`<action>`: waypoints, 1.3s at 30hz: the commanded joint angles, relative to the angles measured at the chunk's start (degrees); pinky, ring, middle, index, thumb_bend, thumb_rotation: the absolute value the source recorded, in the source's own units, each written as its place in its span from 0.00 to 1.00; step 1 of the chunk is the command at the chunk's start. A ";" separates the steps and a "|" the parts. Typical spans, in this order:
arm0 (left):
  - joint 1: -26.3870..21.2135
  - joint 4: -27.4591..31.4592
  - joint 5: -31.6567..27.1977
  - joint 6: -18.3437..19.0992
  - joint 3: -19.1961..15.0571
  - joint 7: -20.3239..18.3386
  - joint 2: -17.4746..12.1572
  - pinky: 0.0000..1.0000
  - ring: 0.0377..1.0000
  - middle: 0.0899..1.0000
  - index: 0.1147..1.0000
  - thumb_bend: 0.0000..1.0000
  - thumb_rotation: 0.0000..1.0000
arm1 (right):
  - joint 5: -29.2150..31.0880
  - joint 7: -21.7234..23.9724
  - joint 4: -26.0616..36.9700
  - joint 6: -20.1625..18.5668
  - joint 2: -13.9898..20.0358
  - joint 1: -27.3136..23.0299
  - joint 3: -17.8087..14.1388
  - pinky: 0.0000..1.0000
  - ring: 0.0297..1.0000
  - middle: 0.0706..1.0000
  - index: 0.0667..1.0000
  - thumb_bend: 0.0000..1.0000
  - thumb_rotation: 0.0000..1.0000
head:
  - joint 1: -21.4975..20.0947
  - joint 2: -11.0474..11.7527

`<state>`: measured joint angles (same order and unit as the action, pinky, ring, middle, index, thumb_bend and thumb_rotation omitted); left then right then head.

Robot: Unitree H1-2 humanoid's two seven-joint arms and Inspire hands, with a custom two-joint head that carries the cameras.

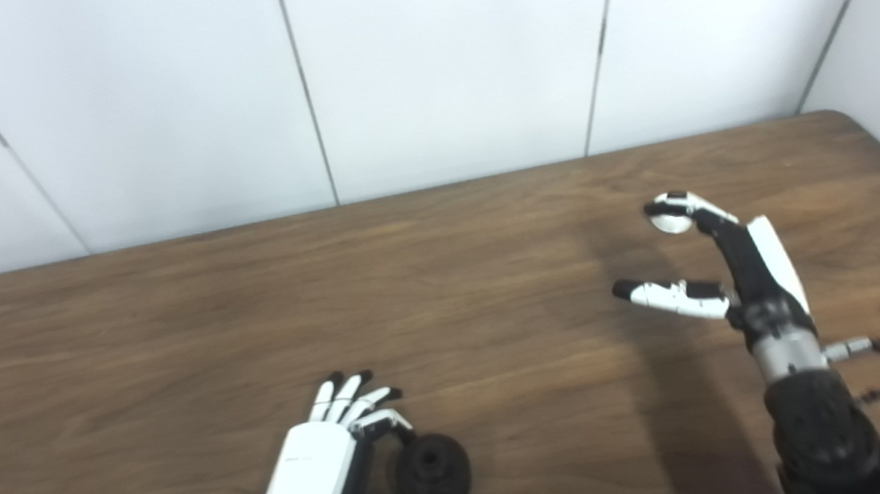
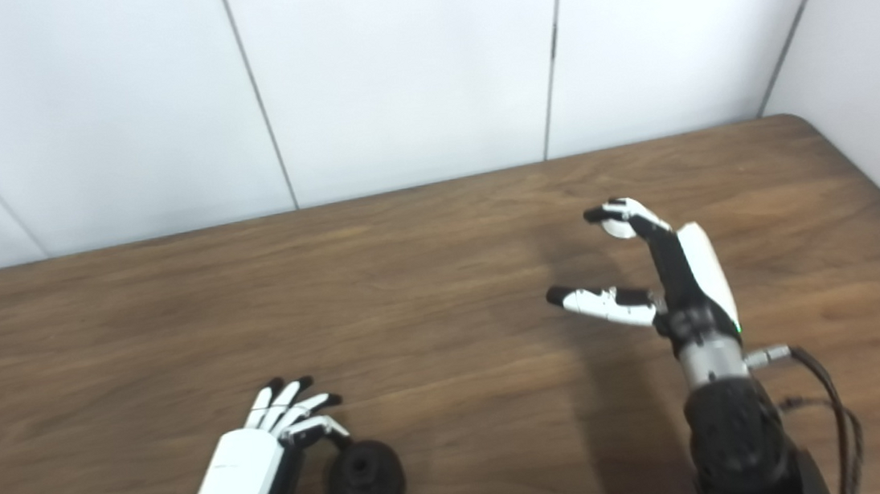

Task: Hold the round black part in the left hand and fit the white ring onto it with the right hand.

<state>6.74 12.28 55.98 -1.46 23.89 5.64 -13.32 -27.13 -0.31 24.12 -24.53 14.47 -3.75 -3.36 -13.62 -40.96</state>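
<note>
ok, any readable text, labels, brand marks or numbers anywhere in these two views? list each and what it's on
None readable.
Left hand: a faint grey mark on its white back cover, too small and blurred to read; also a small green light near its wrist end, not text.
Right hand: no print visible.
Round black part: no marking visible.
White ring: no marking visible.
Table and wall panels: plain, no signs or labels.
</note>
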 commanded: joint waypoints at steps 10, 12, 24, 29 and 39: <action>1.07 0.89 -0.16 -1.38 -1.78 -2.43 -2.16 1.00 0.91 0.78 0.42 0.52 0.05 | -6.81 1.93 -7.89 -1.35 8.53 -10.58 1.17 0.94 0.95 0.91 0.69 0.84 0.22 | -6.21 0.37; 1.13 1.15 -0.24 -1.44 -2.09 -2.92 -2.28 1.00 0.91 0.78 0.42 0.52 0.05 | -7.21 2.16 -10.04 -0.99 9.38 -12.06 1.60 0.94 0.95 0.91 0.69 0.85 0.21 | -7.70 0.22; 1.71 3.29 -1.24 -1.24 -3.52 -5.96 -2.57 1.00 0.90 0.77 0.42 0.52 0.05 | -6.81 2.43 -25.28 0.74 12.73 -19.55 2.99 1.00 0.95 0.91 0.69 0.85 0.22 | -9.13 -0.31; 1.92 3.79 -1.24 -1.25 -3.70 -6.53 -2.64 1.00 0.91 0.77 0.42 0.52 0.05 | -6.78 3.14 -29.07 0.08 13.51 -21.46 3.81 1.00 0.96 0.91 0.68 0.85 0.22 | -8.99 -0.39; 2.22 4.74 -1.27 -1.22 -4.12 -7.19 -2.23 1.00 0.90 0.77 0.42 0.52 0.05 | -7.54 3.84 -36.40 -1.16 14.96 -25.10 6.49 0.92 0.95 0.88 0.67 0.87 0.22 | -9.16 -0.65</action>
<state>8.51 16.29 54.13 -2.88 20.21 -0.95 -14.80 -33.83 4.59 -12.89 -25.65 27.93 -25.87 3.03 -22.76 -41.57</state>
